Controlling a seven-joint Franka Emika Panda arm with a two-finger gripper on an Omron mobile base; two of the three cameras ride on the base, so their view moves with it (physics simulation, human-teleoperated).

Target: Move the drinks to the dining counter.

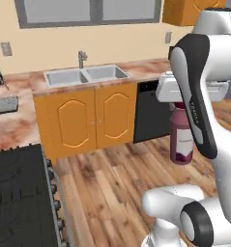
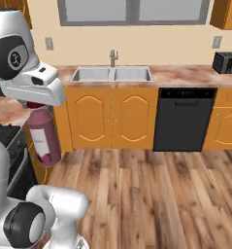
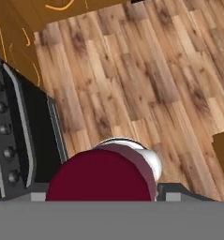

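One of the drinks, a dark maroon bottle (image 1: 181,141) with a red cap and pale label, hangs upright in the air over the wooden floor. My gripper (image 1: 180,107) is shut on its neck from above. In the right base view the bottle (image 2: 43,137) hangs under my gripper (image 2: 37,104), beside the stove. Looking down in the hand view, the round top of the bottle's (image 3: 102,178) cap sits between the two fingertips of my gripper (image 3: 104,194). The dining counter is out of view.
Ahead is a marbled worktop with a double sink (image 2: 111,74) over orange cabinets (image 2: 107,116), and a black dishwasher (image 2: 183,116) to the right. A black stove (image 1: 20,198) stands at left. A toaster (image 2: 226,62) sits far right. Wooden floor (image 2: 151,189) lies open between.
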